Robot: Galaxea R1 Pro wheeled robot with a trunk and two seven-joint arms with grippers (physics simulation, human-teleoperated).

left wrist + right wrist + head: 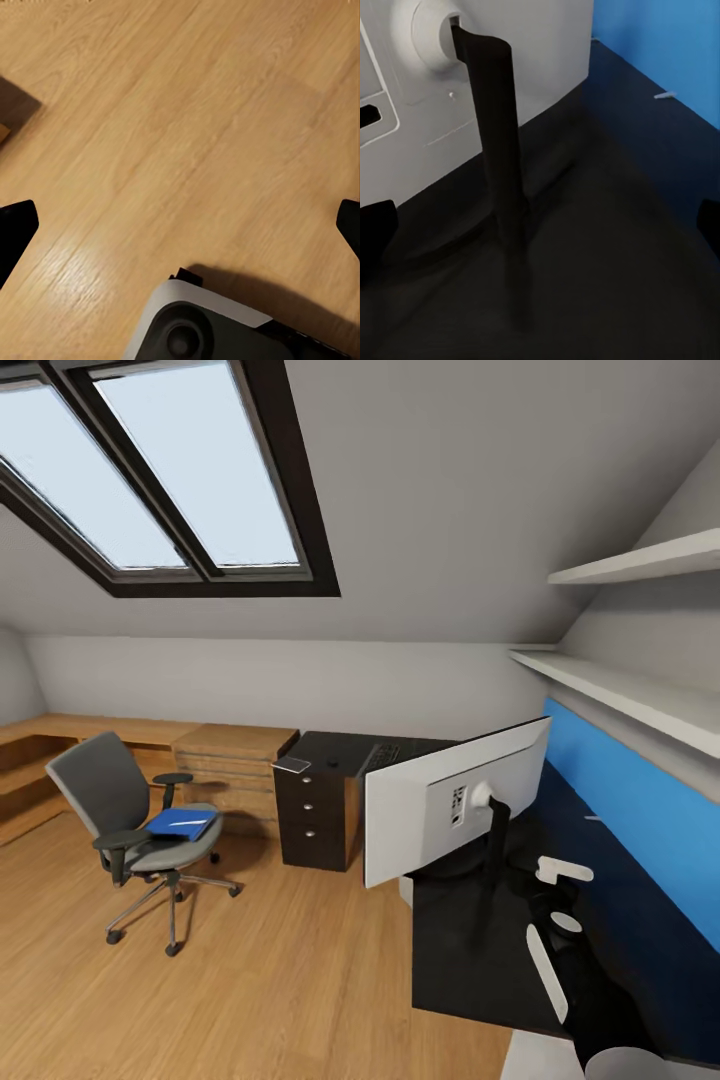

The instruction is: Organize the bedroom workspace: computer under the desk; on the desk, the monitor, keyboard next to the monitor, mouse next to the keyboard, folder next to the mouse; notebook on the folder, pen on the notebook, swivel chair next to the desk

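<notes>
Head view — swivel chair at left with the folder on its seat, monitor at right on the desk.
The folder looks thin, light and a little floppy — best pinched at an edge overhanging the seat. The monitor, its back to the camera, seems top-heavy; take its stand. Left gripper hangs over bare floor, jaws spread; right gripper faces the stand, jaws also spread.
</notes>
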